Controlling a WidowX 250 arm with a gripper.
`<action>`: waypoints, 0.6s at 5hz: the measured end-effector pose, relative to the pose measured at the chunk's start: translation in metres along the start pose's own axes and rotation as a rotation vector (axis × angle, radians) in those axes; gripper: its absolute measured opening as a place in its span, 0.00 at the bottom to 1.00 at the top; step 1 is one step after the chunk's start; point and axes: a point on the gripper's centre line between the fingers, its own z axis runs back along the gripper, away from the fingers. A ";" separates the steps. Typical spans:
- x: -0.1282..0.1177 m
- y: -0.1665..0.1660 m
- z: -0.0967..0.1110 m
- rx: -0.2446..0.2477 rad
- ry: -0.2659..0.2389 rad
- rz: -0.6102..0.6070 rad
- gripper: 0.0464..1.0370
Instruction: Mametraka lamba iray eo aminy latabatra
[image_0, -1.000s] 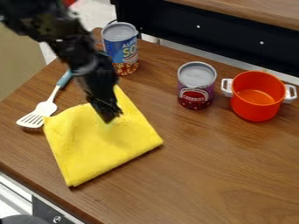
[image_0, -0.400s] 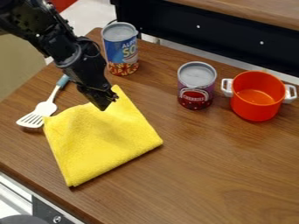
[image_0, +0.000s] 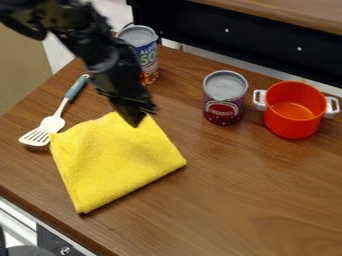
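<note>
- I see the black hand at the far corner of the yellow cloth, tip pointing down; I can't tell whether it is apart or together, or whether it touches the cloth
- The cloth lies folded on the wooden surface, slightly rumpled towards its far corner
- Just beside it on my left, I have a white slotted spatula with a blue-grey handle
- Behind the hand and arm, I make out a blue can, partly hidden
- Over to the right stands a purple-red can, near an orange pot with white handles
</note>
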 end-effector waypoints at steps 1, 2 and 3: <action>0.009 -0.027 -0.002 -0.013 0.022 0.029 0.01; 0.020 -0.044 -0.003 -0.001 -0.017 0.087 0.01; 0.042 -0.066 0.003 -0.004 -0.030 0.102 0.01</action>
